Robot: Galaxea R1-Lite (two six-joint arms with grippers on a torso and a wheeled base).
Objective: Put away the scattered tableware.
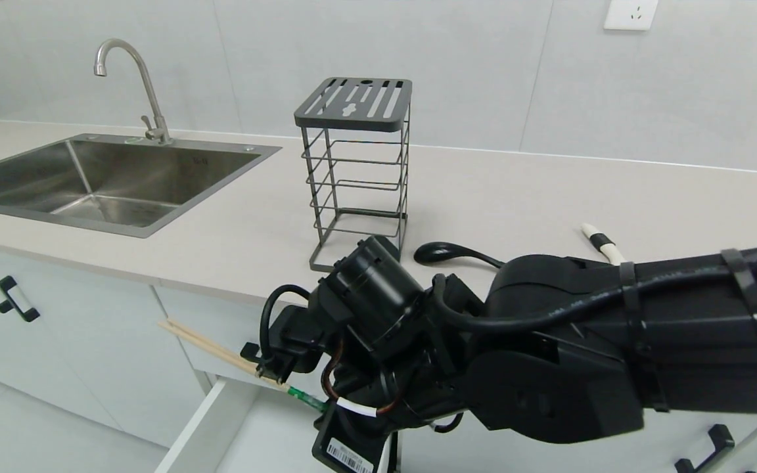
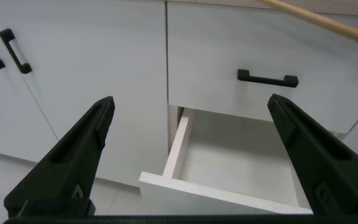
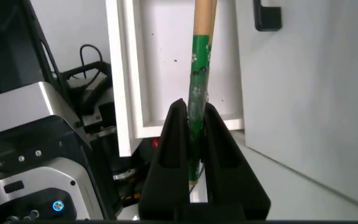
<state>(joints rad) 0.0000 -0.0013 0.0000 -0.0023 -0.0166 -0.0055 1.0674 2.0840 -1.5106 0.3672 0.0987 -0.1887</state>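
Pinching a pair of chopsticks [image 3: 201, 56], your right tool [image 3: 194, 115] has its fingers pressed together on the green-patterned end, and the bare wooden lengths run out ahead of it. Directly below that tool stands the open drawer [image 3: 122, 81], white inside. In the head view the chopsticks [image 1: 211, 345] slant out to the tool's left, in front of the cabinet face and above the drawer [image 1: 201, 427].

Your left tool [image 2: 191, 102] is spread wide and holds nothing. The same drawer [image 2: 173, 168] lies ahead of and below it, framed between its two fingers. Beyond it a wooden chopstick [image 2: 328, 22] crosses near the closed drawer front with the black handle [image 2: 267, 79].

Up on the tabletop [image 1: 516, 190], behind the right tool, a black spoon [image 1: 441, 253] lies just past the arm. The dark wire rack [image 1: 359, 171] stands beside the spoon. A white utensil with a black band [image 1: 598, 242] lies off to the tool's right, apart from the spoon. The sink [image 1: 89, 177] sits well away to the left.
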